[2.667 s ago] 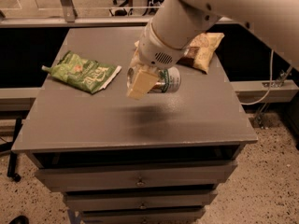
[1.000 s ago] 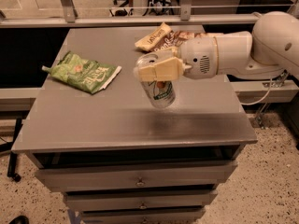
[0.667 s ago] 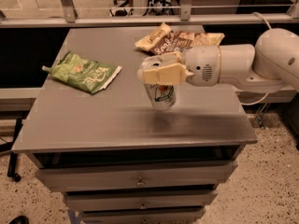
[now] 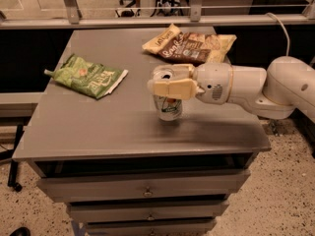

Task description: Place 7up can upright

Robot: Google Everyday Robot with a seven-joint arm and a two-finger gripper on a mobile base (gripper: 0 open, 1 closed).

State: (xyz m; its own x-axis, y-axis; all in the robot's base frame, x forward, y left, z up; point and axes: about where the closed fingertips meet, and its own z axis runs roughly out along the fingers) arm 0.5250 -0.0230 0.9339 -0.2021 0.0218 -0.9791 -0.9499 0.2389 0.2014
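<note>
7up can (image 4: 169, 108) stands upright mid-counter (image 4: 98, 127), its base at or just above the surface; cannot tell which. Gripper (image 4: 166, 81) reaches in from the right, fingers pinching the can's upper half. To do well: seat the base flat, spread the fingers evenly, withdraw sideways without nudging.

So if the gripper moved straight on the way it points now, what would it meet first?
The 7up can, held between the fingers of the gripper. Beyond it, probably the green snack bag, though depth is unclear.

Counting one 7up can (image 4: 170, 109), one green snack bag (image 4: 88, 76), one tan snack bag (image 4: 191, 44); one gripper (image 4: 157, 81) is clasping the can, frame centre.
</note>
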